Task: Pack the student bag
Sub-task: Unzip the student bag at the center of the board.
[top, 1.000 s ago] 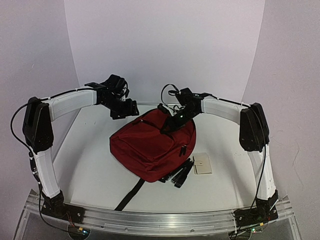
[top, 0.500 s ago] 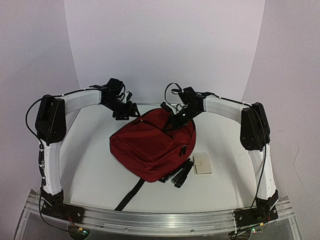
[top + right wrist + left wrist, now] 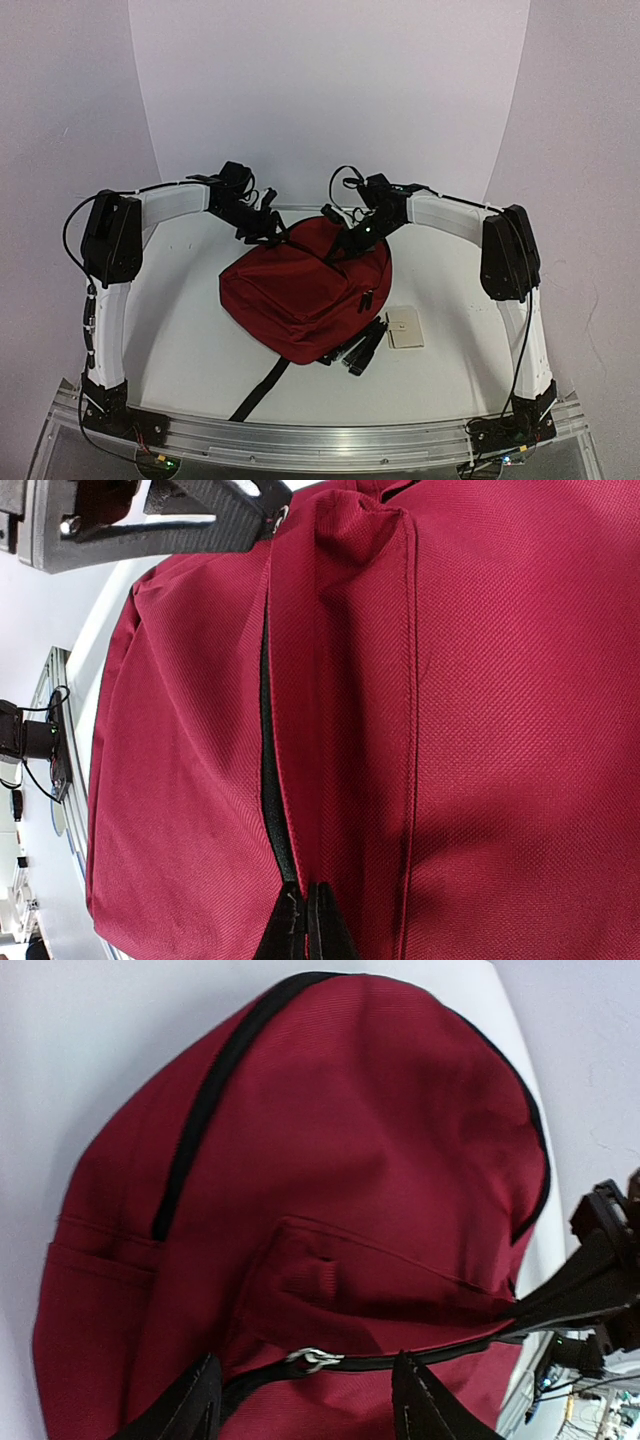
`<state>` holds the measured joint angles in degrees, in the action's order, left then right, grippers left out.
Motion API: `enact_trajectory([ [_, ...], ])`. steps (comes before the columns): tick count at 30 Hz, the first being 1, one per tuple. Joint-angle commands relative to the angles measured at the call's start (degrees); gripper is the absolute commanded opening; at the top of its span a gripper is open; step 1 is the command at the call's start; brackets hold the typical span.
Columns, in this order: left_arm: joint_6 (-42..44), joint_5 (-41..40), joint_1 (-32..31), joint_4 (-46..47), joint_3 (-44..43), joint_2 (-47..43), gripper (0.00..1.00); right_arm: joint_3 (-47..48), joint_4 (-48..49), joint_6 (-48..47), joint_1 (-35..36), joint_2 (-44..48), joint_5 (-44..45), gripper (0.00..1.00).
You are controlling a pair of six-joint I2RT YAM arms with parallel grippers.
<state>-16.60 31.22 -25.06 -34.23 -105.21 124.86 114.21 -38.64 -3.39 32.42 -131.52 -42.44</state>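
The student bag (image 3: 305, 290) is a dark red backpack lying in the middle of the white table. My left gripper (image 3: 268, 228) hovers at its back-left top edge. In the left wrist view my left gripper (image 3: 310, 1405) is open, its fingers (image 3: 200, 1405) on either side of a silver zipper pull (image 3: 315, 1360) on the black zipper. My right gripper (image 3: 345, 245) is on the bag's top. In the right wrist view my right gripper (image 3: 308, 925) is shut, pinching the bag's fabric (image 3: 450, 730) beside the black zipper line (image 3: 268, 750).
A small beige card (image 3: 405, 327) lies on the table (image 3: 170, 330) right of the bag. Black pens or markers (image 3: 360, 348) bunch at the bag's near right, and one strap (image 3: 260, 390) trails toward the front edge. White walls close the back.
My left arm has swung right and its gripper has closed in on the bag's top, over the zipper pull. The right gripper has held still on the bag.
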Motion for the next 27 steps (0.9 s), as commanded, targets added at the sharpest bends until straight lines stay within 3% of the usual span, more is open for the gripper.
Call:
enact_trajectory([
  [1, 3.64, 5.79, 0.27, 1.75, 0.29, -1.63, 0.52, 0.31, -0.14, -0.61, -0.67, 2.02, 0.49, 0.0],
  [9, 4.28, 4.97, 0.3, 0.09, 1.53, -2.73, 0.33, 0.31, -0.1, -0.57, -0.83, 1.91, 0.42, 0.0],
  [17, 4.04, 4.35, 0.27, 0.38, 2.32, -2.74, 0.24, -0.02, -0.11, -0.68, -0.85, 2.07, 0.53, 0.0],
  [24, 3.42, 3.42, 0.25, 0.62, 3.83, -2.58, 0.28, -0.11, -0.11, -0.66, -0.81, 2.12, 0.6, 0.0],
  [27, 3.24, 3.88, 0.16, 0.66, 3.35, -2.3, 0.21, -0.29, -0.06, -0.57, -0.87, 2.07, 0.67, 0.0],
])
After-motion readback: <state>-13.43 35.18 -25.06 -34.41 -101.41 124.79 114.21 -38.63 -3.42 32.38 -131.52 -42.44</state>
